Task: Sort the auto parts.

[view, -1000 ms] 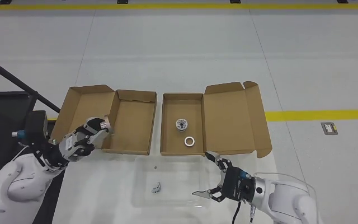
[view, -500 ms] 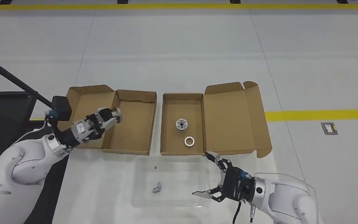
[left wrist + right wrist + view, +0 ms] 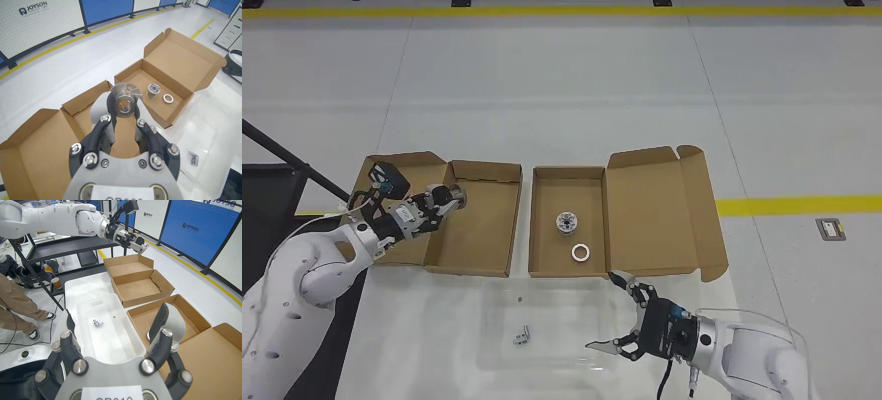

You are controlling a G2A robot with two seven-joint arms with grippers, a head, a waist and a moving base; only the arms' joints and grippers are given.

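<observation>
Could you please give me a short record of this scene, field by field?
left box: open, lid folded back
right box: toothed part, ring
clear tray: small bracket
left gripper: shut on flanged part, above left box's edge
right gripper: open, at clear tray's edge

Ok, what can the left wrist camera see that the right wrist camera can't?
Left wrist: the toothed part in the right box. Right wrist: the open right gripper, a cup and a bottle. Both: the left box, the right box, the bracket, and the left gripper holding a disc part.
</observation>
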